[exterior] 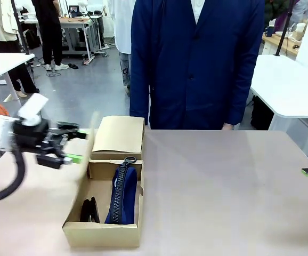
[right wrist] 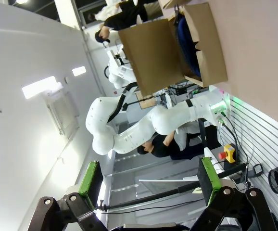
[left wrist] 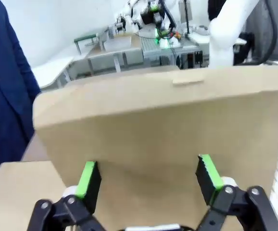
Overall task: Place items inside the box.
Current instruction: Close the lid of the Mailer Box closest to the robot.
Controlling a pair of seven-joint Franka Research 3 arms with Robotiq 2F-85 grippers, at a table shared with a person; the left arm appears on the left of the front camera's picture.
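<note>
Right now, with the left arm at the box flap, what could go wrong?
1. The left end effector is open beside the raised side flap; pushing it could slide the cardboard box.
2. The pencil pouch stands on edge, its zip pull near the top, so it may block the lid.

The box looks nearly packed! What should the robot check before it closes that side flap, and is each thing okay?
1. Left gripper open: ok; side flap stands before its fingers.
2. Navy pouch inside the box: ok.
3. Black stapler inside, beside the pouch: ok.
4. Pouch below the rim: cannot tell.
5. Right gripper open, away from the box: ok.
6. Person's hands away from the box: cannot tell.
</note>
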